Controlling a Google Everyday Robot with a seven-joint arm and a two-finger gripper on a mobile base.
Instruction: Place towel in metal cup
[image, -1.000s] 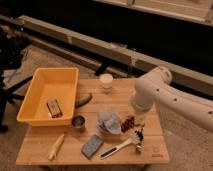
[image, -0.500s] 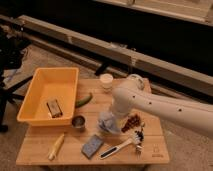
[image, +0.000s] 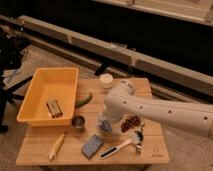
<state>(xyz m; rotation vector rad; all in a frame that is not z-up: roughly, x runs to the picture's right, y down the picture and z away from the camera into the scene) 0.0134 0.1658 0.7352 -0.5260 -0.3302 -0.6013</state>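
Currently the robot's white arm (image: 150, 112) reaches in from the right across the wooden surface (image: 37, 147) and bends down near its middle. The tool (image: 104, 118) sits at the low end of the arm, right over the towel (image: 103, 127), and is mostly hidden by the arm's bulk. Whether it is spread, pressed together or pinching the cloth I cannot tell. The towel is a small pale, bluish crumpled bundle lying on the surface, just to the right of the metal cup (image: 78, 122) with a narrow gap between them. The metal cup stands upright near the front right corner of a yellow bin (image: 36, 99), outside it. Inside the bin lies a small brown block (image: 54, 107). A green cucumber (image: 83, 100) lies tilted just beside the bin's right wall, behind the metal cup. A white cup (image: 106, 81) stands toward the back edge of the surface, close to the bend of the arm. Right of the towel is a dark red bunch of grapes (image: 131, 123). Along the front lie a banana (image: 56, 146), a grey-blue sponge (image: 92, 145) and a brush (image: 120, 146), its bristled end pointing right, near the grapes
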